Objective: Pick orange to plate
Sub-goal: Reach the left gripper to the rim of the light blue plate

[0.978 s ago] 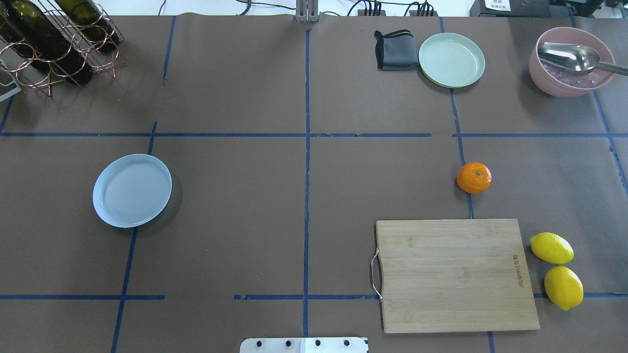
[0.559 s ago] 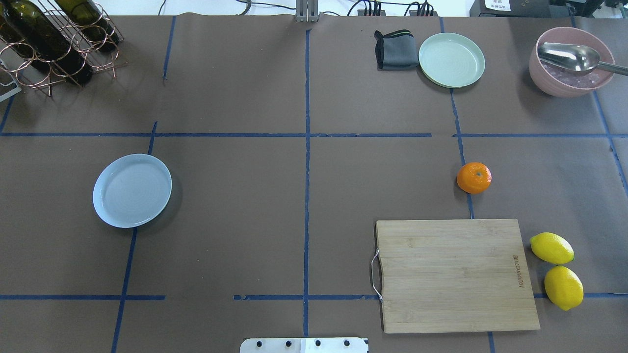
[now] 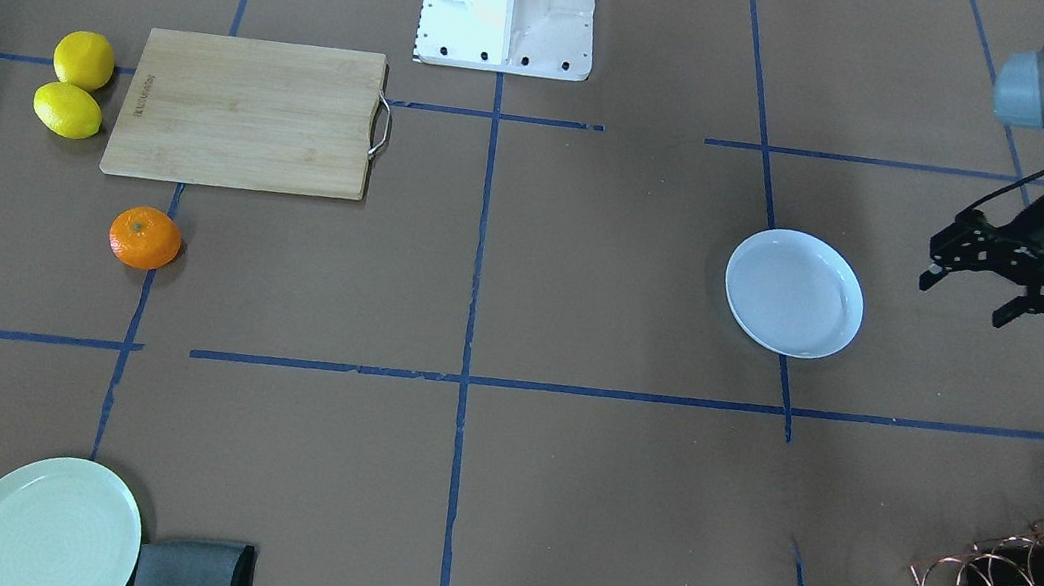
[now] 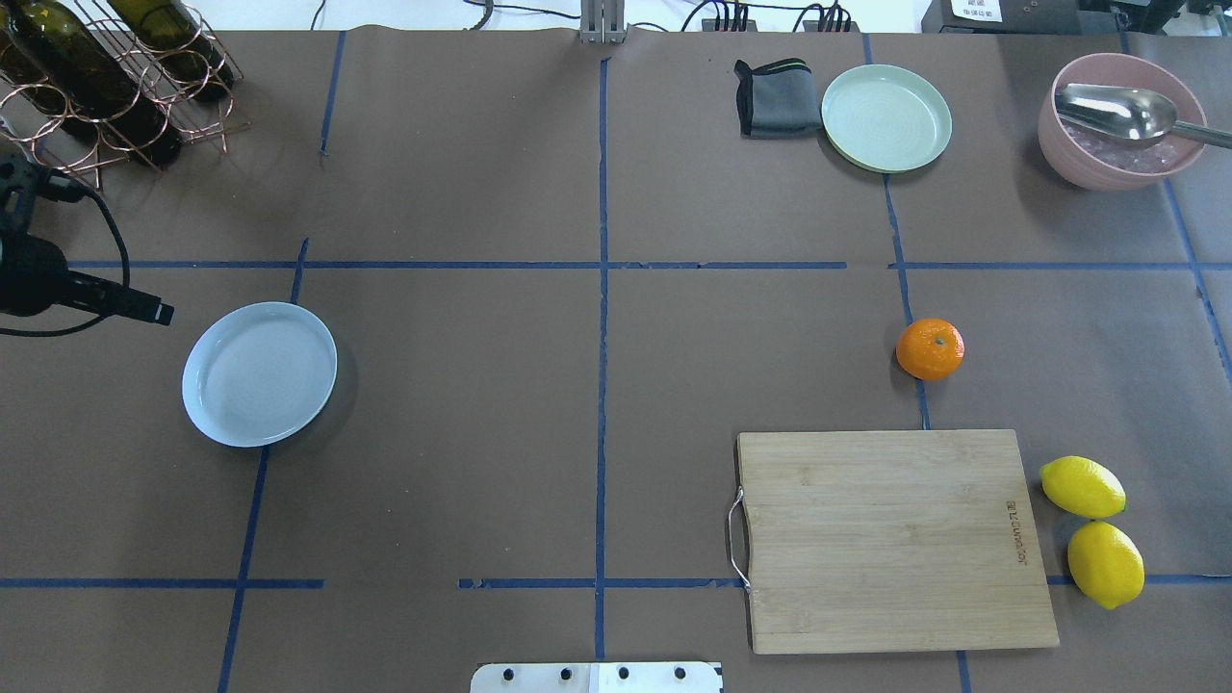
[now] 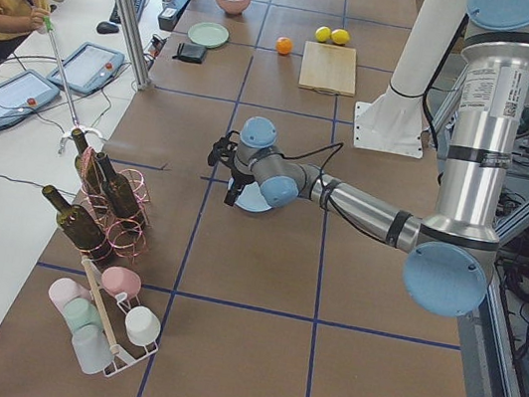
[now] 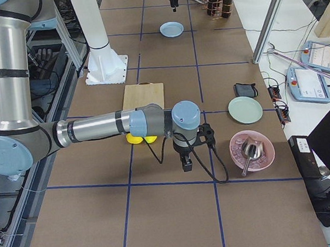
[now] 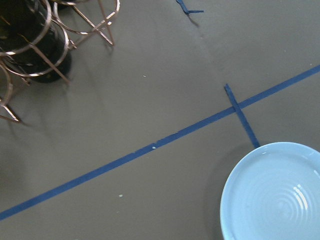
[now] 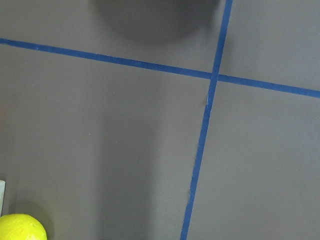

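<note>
One orange sits on the brown tabletop, right of centre in my overhead view, on a blue tape line. It is small, round and a little flattened, bright and evenly coloured, with a dark stem dimple facing up. Nothing touches it. Just below it in that frame, with a gap between, is the top edge of the wooden cutting board. Two lemons lie at the board's right edge.

The plate I am aiming for is well apart from the fruit, in the left half of the overhead frame. It is round, pale bluish white, with a raised rim and faint rings, and nothing is on it. My left wrist camera catches it in the lower right corner.

The left tool hangs above the tabletop near the right edge of the front-facing view, just beside the plate but clear of it. Its fingers are spread and hold nothing.

The right tool shows only in the side view from the robot's right, pointing down at lower centre near the pink bowl. From there I cannot tell how its jaws stand. Its wrist camera shows bare tabletop, tape and a bit of lemon at the lower left.
</note>
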Available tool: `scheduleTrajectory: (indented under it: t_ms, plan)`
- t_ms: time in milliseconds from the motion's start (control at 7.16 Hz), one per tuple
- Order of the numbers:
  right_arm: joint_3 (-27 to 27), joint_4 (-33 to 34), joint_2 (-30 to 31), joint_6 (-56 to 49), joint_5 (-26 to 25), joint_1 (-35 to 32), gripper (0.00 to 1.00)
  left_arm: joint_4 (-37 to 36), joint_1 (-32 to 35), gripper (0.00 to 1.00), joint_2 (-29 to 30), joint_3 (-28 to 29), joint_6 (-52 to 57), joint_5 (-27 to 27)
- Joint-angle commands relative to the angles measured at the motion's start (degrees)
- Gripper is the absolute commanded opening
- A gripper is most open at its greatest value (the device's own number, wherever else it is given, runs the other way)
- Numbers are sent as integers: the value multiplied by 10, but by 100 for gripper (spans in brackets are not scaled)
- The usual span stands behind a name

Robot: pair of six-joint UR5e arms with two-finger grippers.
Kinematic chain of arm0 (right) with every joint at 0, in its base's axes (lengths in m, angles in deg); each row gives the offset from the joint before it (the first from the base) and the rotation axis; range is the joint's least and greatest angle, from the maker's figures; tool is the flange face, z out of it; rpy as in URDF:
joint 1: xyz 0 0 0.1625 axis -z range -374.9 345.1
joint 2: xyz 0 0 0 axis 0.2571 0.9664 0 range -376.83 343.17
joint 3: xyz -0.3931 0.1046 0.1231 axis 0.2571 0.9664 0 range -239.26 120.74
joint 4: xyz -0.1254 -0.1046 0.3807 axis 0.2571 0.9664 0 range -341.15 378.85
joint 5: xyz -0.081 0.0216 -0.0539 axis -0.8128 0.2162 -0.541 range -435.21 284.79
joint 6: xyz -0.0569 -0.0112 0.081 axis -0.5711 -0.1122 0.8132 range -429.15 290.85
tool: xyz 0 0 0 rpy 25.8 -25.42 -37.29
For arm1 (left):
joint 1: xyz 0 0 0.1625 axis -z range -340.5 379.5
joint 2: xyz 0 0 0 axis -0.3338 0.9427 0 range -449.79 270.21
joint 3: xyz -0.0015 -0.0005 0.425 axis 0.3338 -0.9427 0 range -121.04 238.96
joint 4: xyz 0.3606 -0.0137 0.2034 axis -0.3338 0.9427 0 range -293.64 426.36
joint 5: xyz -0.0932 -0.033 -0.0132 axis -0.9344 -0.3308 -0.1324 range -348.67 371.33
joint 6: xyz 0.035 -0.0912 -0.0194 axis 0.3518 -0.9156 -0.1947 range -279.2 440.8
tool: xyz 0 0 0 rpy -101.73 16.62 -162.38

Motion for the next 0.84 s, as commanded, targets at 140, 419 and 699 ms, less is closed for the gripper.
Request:
scheduleTrajectory:
  t_ms: [140, 419, 699]
  plan:
    - [1, 0, 0, 0, 0, 0, 100, 35, -81, 74, -18, 17, -151, 81]
    - [2, 0, 0, -1, 0, 0, 100, 104, -106, 63, -16, 63, -190, 102]
    - [2, 0, 0, -1, 0, 0, 100, 114, -107, 31, -15, 71, -193, 102]
